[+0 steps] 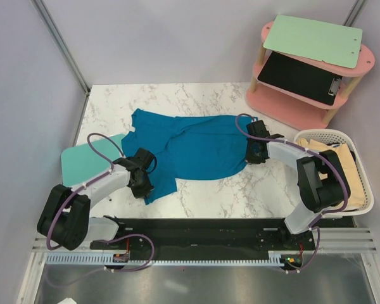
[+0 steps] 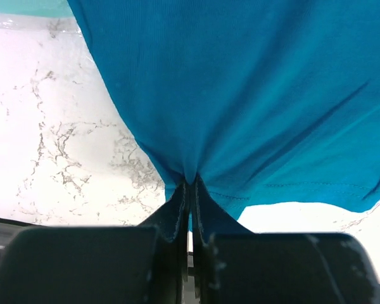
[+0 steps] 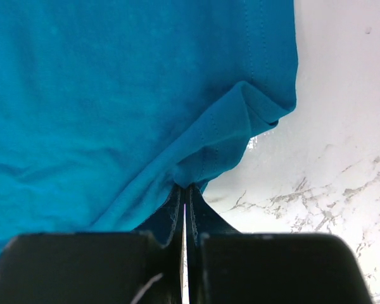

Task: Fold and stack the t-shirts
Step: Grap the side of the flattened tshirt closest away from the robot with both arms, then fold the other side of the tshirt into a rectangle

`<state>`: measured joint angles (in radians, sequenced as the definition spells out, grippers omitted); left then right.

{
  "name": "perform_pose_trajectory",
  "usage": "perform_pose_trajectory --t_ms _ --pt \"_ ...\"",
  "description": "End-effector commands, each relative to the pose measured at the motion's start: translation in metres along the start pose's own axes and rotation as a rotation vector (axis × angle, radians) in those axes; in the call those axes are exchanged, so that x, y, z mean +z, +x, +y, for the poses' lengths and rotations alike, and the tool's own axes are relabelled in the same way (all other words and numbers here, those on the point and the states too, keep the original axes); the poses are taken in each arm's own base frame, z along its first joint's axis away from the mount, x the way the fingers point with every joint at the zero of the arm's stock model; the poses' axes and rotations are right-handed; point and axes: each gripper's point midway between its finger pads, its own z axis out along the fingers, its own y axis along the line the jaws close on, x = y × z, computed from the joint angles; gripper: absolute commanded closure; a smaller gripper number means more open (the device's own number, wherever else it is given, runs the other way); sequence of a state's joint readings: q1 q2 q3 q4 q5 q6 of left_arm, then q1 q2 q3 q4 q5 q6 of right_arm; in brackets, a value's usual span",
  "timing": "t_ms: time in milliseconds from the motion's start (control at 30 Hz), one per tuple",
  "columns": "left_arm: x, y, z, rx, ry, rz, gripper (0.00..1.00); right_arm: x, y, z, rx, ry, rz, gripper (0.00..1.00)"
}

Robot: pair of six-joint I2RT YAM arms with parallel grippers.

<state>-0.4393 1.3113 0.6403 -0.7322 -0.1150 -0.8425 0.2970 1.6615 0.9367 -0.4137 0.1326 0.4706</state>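
Top external view has the teal t-shirt (image 1: 190, 149) lying rumpled and unfolded across the middle of the table (image 1: 240, 196). One sleeve pokes toward the far left corner and the body stretches toward the right edge.

The left gripper (image 1: 144, 187) sits on the shirt's near-left corner. The left wrist cam shows it pretty clearly: jaws pressed together on a pinch of teal cloth, fabric fanning out from the tips, marble showing on either side.

The right gripper (image 1: 254, 154) is at the shirt's right-hand end. On the right wrist cam it's the same deal, jaws clamped tight on a fold of the stitched hem, with bare marble off to the right. The two arms are well apart, one at each end of the shirt.

The cream t-shirts (image 1: 332, 158) are heaped in the white mesh basket (image 1: 326, 132) at the right edge of the table, just beside the right arm. Could be two or more in there, hard to count from this angle.

A mint-green board (image 1: 82, 164) lies flat at the left edge, partly under the left arm, and its far end reaches the shirt's left side.

At the far right corner there's a pink shelf (image 1: 285, 107) with a green clipboard (image 1: 313, 41) on top and a black clipboard (image 1: 297, 76) on the tier below.
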Motion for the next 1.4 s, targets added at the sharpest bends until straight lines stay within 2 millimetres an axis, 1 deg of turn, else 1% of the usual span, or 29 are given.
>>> perform_pose_trajectory --t_ms 0,67,167,233,300,333,400,467,500,533,633,667,700,733,767,800,833,967,1000,1067,1100,1133,1167,1200,1233,1267,1300,1333,1367 --pt "0.009 0.003 0.002 -0.028 -0.017 -0.005 0.98 0.001 0.039 -0.005 -0.017 -0.018 0.112 1.00" --pt "0.005 0.003 0.000 -0.030 0.003 -0.017 0.98 -0.007 0.041 -0.007 -0.017 -0.027 0.107 1.00" --pt "-0.011 -0.005 -0.009 -0.043 0.075 -0.064 0.98 -0.019 0.042 -0.008 -0.014 -0.041 0.090 1.00" --pt "-0.029 -0.015 -0.019 -0.055 0.137 -0.111 0.98 -0.029 0.037 -0.007 -0.009 -0.058 0.062 1.00" --pt "-0.040 -0.022 -0.018 -0.060 0.143 -0.144 0.98 -0.036 0.033 -0.007 -0.007 -0.060 0.039 1.00" --pt "-0.053 -0.032 -0.024 -0.065 0.166 -0.182 0.98 -0.042 0.028 -0.008 -0.002 -0.060 0.013 1.00" --pt "-0.069 -0.048 -0.027 -0.061 0.164 -0.238 0.98 -0.049 0.019 -0.008 0.004 -0.055 -0.017 1.00" --pt "-0.076 -0.060 -0.029 -0.043 0.144 -0.268 0.98 -0.055 0.007 -0.009 0.008 -0.042 -0.063 1.00" --pt "-0.086 -0.070 -0.035 -0.044 0.157 -0.292 0.98 -0.057 0.003 -0.010 0.011 -0.038 -0.077 1.00" --pt "-0.085 -0.075 -0.036 -0.024 0.139 -0.289 0.98 -0.058 -0.001 -0.011 0.010 -0.028 -0.092 1.00" --pt "-0.098 -0.099 -0.047 -0.016 0.142 -0.332 0.98 -0.062 -0.025 -0.013 0.013 0.007 -0.147 1.00" --pt "-0.096 -0.104 -0.048 -0.011 0.126 -0.329 0.98 -0.061 -0.031 -0.014 0.016 0.016 -0.157 1.00" --pt "-0.105 -0.116 -0.053 -0.021 0.139 -0.354 0.98 -0.058 -0.034 -0.014 0.017 0.019 -0.149 1.00" --pt "-0.107 -0.122 -0.055 -0.009 0.138 -0.360 0.98 -0.060 -0.045 -0.013 0.023 0.016 -0.169 1.00" --pt "-0.104 -0.130 -0.055 -0.012 0.120 -0.357 0.98 -0.060 -0.050 -0.013 0.025 0.016 -0.171 1.00" --pt "-0.112 -0.140 -0.059 -0.015 0.132 -0.377 0.98 -0.056 -0.053 -0.014 0.028 0.023 -0.166 1.00" --pt "-0.114 -0.146 -0.060 -0.006 0.132 -0.384 0.98 -0.058 -0.062 -0.016 0.042 0.022 -0.182 1.00" --pt "-0.124 -0.175 -0.063 -0.020 0.132 -0.414 0.98 -0.052 -0.081 -0.022 0.069 0.024 -0.191 1.00" --pt "-0.125 -0.180 -0.063 -0.021 0.130 -0.417 0.98 -0.044 -0.080 -0.023 0.070 0.032 -0.174 1.00" --pt "-0.126 -0.191 -0.061 -0.023 0.126 -0.425 0.98 -0.039 -0.089 -0.022 0.081 0.027 -0.179 1.00" --pt "-0.127 -0.199 -0.065 -0.020 0.129 -0.430 0.98 -0.028 -0.086 -0.023 0.085 0.035 -0.153 1.00" --pt "-0.126 -0.203 -0.065 -0.010 0.123 -0.429 0.98 -0.025 -0.093 -0.021 0.091 0.028 -0.159 1.00" --pt "-0.131 -0.212 -0.067 -0.014 0.128 -0.443 0.98 -0.020 -0.094 -0.020 0.092 0.028 -0.150 1.00" --pt "-0.125 -0.216 -0.068 -0.004 0.117 -0.431 0.98 -0.010 -0.093 -0.019 0.092 0.031 -0.134 1.00" --pt "-0.123 -0.219 -0.070 -0.003 0.119 -0.428 0.98 -0.008 -0.099 -0.016 0.097 0.022 -0.140 1.00" --pt "-0.125 -0.226 -0.071 -0.006 0.119 -0.435 0.98 0.001 -0.098 -0.016 0.098 0.027 -0.124 1.00" --pt "-0.118 -0.229 -0.072 0.000 0.108 -0.421 0.98 0.003 -0.102 -0.014 0.098 0.024 -0.126 1.00" --pt "-0.117 -0.232 -0.073 0.001 0.107 -0.421 0.98 0.003 -0.110 -0.010 0.101 0.014 -0.138 1.00" --pt "-0.118 -0.238 -0.074 -0.003 0.110 -0.424 0.98 0.008 -0.111 -0.008 0.097 0.013 -0.130 1.00"
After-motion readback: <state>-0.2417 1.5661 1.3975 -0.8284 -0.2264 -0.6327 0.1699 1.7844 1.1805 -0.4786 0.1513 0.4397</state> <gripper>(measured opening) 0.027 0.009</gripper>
